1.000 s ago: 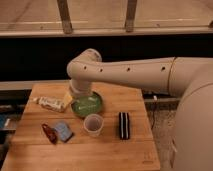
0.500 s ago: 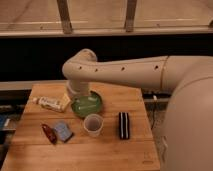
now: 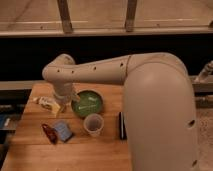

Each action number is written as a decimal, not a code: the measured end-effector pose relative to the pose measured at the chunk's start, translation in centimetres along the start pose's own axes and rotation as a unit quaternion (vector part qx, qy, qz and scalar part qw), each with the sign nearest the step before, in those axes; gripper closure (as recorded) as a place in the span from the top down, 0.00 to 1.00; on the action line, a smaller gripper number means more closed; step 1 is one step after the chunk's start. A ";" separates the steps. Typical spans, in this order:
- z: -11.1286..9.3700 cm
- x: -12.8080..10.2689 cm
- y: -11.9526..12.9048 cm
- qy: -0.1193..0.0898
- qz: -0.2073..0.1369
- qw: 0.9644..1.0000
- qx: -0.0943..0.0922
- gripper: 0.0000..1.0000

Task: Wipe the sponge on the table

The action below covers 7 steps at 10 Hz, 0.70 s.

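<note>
The sponge point(image 3: 63, 130) is a small light-blue pad lying flat near the left front of the wooden table point(image 3: 75, 156). It rests right beside a dark red oblong object point(image 3: 49, 133). My white arm reaches in from the right and bends down at the back left of the table. The gripper point(image 3: 64, 101) hangs between a pale packet point(image 3: 47, 103) and the green bowl point(image 3: 88, 104), behind the sponge and apart from it. The arm's bulk hides the right part of the table.
A white cup point(image 3: 93, 124) stands in front of the green bowl. A black rectangular block point(image 3: 121, 125) lies to the cup's right, partly behind my arm. A dark wall and a railing run behind the table's far edge.
The arm has swung left and looms larger in view. The gripper has shifted slightly left toward the packet. The objects on the table have not moved.
</note>
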State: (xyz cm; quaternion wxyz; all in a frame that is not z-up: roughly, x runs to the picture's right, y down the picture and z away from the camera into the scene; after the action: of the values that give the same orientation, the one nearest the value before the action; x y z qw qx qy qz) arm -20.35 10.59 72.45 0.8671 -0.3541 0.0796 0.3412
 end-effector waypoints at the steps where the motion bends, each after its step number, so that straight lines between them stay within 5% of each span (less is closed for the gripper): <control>1: 0.7 0.1 -0.2 0.008 -0.002 1.000 -0.001 0.80; 7: 4.7 0.9 1.9 0.033 -0.011 0.998 -0.050 0.80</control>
State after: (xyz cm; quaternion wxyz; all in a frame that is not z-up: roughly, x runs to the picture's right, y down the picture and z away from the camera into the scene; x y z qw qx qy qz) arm -21.39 15.12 74.52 0.8491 -0.4088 0.0870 0.3231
